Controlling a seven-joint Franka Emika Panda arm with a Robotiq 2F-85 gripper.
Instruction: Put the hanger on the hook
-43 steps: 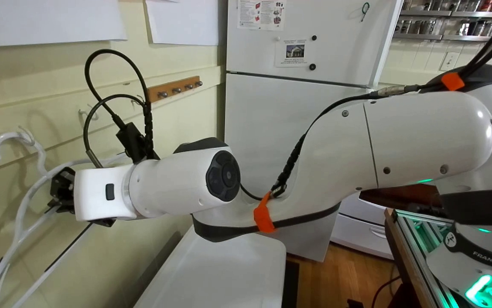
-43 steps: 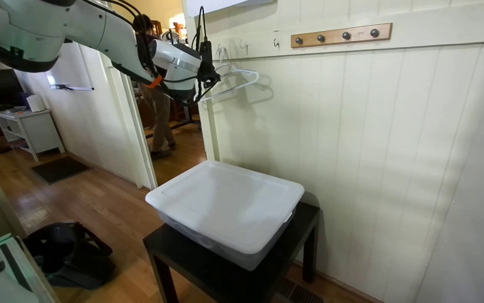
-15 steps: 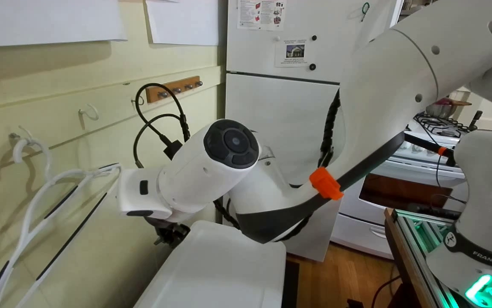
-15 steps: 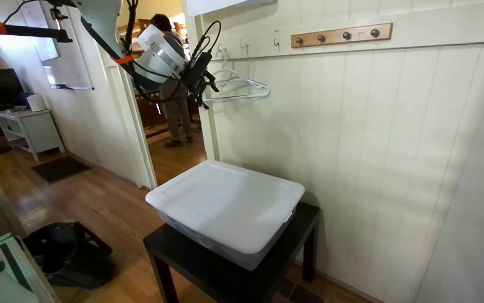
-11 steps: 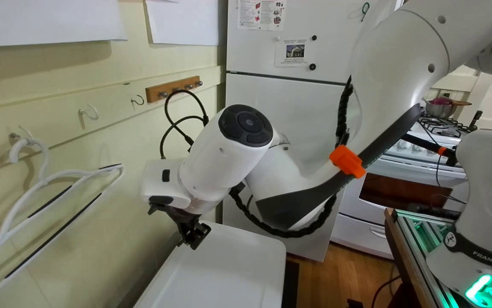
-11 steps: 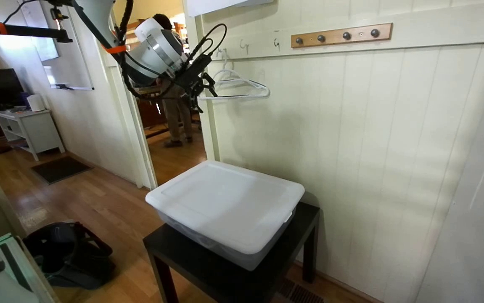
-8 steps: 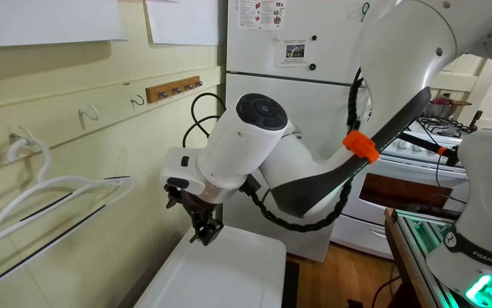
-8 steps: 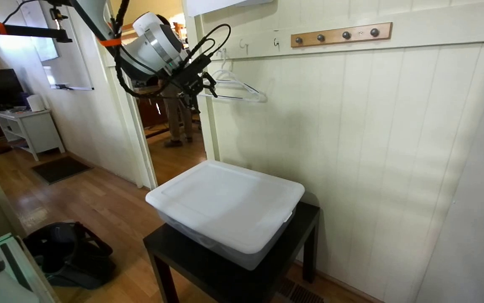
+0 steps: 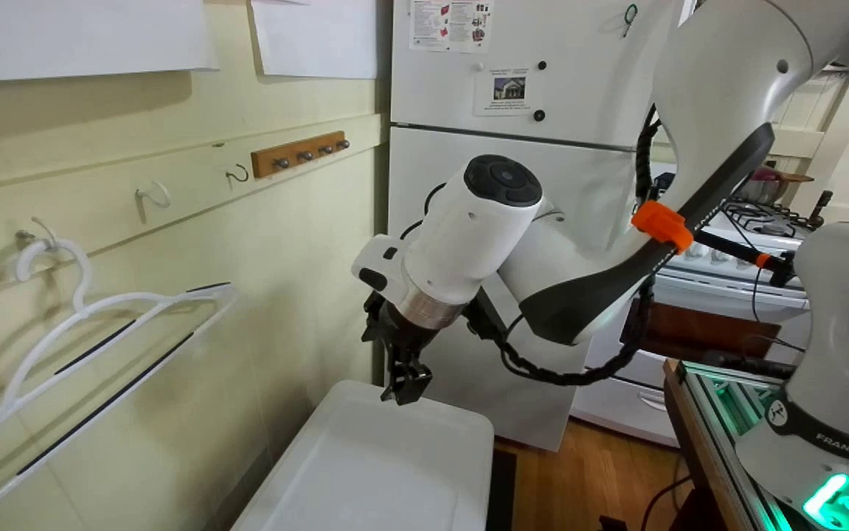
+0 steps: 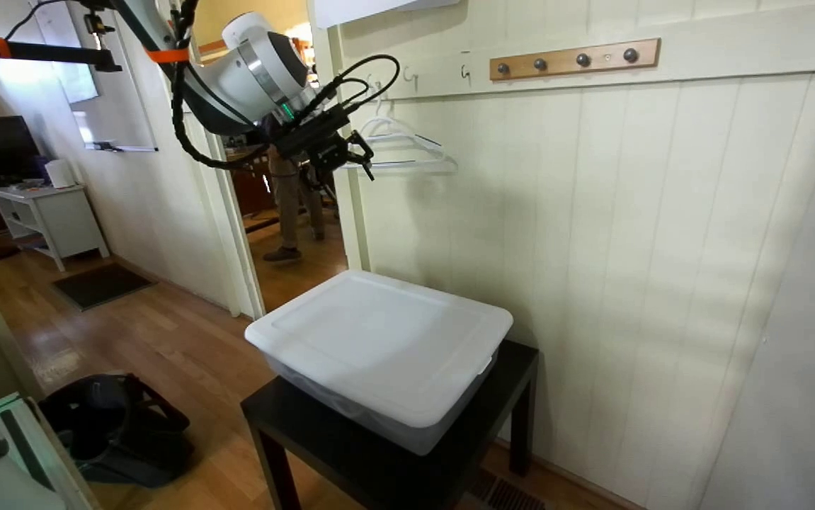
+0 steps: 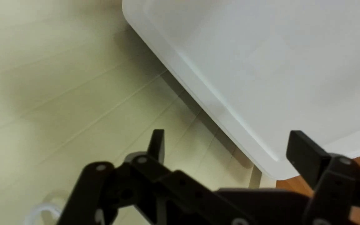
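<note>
In both exterior views the white hanger [image 9: 83, 313] [image 10: 407, 163], with dark strips along its bars, hangs by its curved top from the leftmost hook [image 9: 42, 227] on the cream rail. Another white hook [image 9: 155, 195] sits to the right along that rail, bare. My gripper [image 9: 387, 367] is apart from the hanger, off to its right and out from the wall in that exterior view. The wrist view shows the gripper [image 11: 225, 137] open, its fingers wide apart and nothing between them. A white curved piece, likely part of the hanger, peeks in at that view's lower left.
Below the gripper a lidded white box [image 10: 379, 347] rests on a black table [image 10: 308, 407] against the wall. A wooden strip with knobs [image 9: 299, 153] is on the rail. The refrigerator [image 9: 579, 96] stands behind the arm. Someone [image 10: 294, 205] is in the doorway.
Earlier the gripper was at the hanger's bars; it has since backed away and turned downward over the box. The hanger stays on the wall hook and has swung a little.
</note>
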